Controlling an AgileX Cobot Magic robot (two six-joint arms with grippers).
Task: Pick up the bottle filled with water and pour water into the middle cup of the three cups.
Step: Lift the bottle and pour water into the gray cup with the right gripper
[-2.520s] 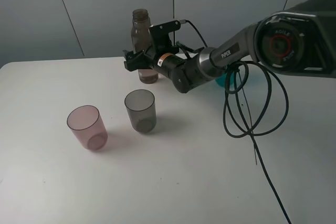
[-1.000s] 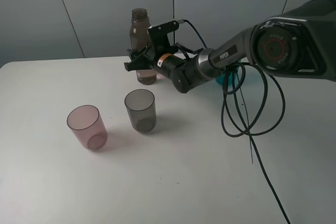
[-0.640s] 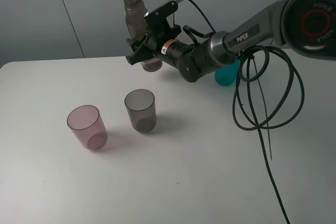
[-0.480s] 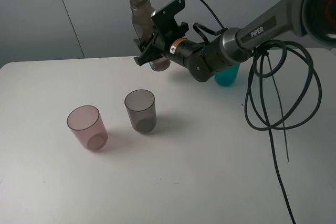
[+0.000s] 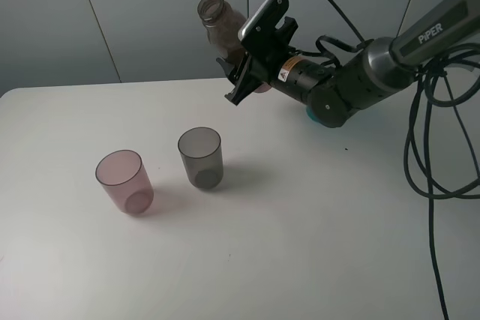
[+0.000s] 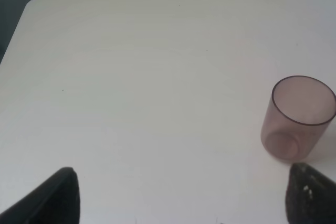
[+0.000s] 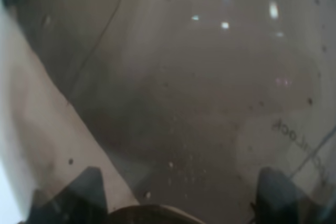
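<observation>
The right gripper (image 5: 244,73) clamps the bottle (image 5: 225,28) — aloft, tilted, well behind the middle cup (image 5: 200,157). Centre the mouth above that cup's rim before tilting further — pour slowly. Left gripper (image 6: 184,196): jaws apart, holding nothing.

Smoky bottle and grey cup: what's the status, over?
Right gripper shut on tall smoky brown-grey plastic bottle, held tilted above table. Left gripper open, empty. Smoky dark-grey plastic tumbler upright, nothing over it.
</observation>
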